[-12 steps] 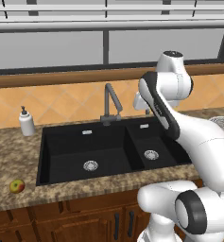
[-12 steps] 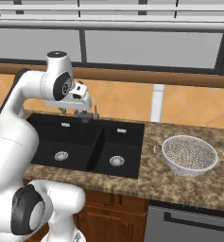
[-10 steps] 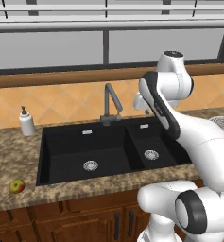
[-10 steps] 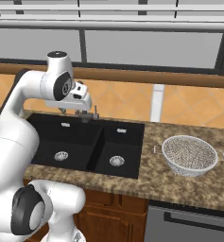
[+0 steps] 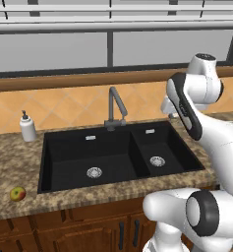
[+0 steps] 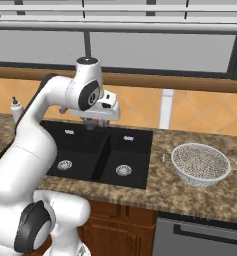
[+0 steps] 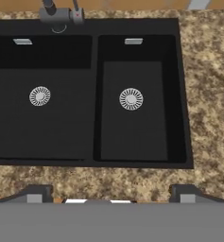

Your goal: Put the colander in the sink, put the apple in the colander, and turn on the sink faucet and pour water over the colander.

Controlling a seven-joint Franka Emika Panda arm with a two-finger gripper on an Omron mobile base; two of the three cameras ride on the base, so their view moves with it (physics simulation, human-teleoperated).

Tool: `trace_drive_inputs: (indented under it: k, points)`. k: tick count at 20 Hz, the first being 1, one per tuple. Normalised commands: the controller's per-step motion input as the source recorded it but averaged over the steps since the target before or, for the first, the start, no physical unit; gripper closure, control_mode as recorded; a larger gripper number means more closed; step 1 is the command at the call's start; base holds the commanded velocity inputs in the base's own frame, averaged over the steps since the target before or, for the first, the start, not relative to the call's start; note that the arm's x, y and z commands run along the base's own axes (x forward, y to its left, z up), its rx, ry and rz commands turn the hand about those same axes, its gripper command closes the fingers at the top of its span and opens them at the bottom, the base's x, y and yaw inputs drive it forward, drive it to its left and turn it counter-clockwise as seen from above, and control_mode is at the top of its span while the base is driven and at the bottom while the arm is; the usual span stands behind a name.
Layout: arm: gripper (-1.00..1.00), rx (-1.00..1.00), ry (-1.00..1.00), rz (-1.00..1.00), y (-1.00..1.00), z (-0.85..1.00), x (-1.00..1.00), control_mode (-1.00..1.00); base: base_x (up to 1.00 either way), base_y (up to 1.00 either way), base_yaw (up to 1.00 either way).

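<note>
Black sink (image 5: 113, 157) sits empty, so I judge nothing is done yet. I see the colander (image 6: 200, 164) on the counter right of the basins, the apple (image 5: 17, 193) on the near left counter, the faucet (image 5: 115, 108) untouched. My tool (image 7: 111, 194) hovers above the sink, fingers spread, holding nothing.

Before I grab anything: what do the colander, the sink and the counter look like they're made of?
Colander: looks like fine metal mesh, silvery and speckled, with a pale rim. Sink: matte black, possibly composite or coated; no shine, silver drains. Counter: mottled brown speckle, granite-like stone, though a rendered texture leaves that open.
</note>
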Motion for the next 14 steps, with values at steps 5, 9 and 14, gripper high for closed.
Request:
trace_drive_inputs:
  k: [5,9,14]
  points:
    - [-1.00,0.00,0.00,0.00,-0.97,-0.07,0.00,-1.00,0.00,0.00,0.00]
    - [-1.00,0.00,0.03,0.00,-0.87,-0.04,-0.06,-1.00,0.00,0.00,0.00]
    - [-1.00,0.00,0.08,0.00,-0.79,-0.13,-0.20,-1.00,0.00,0.00,0.00]
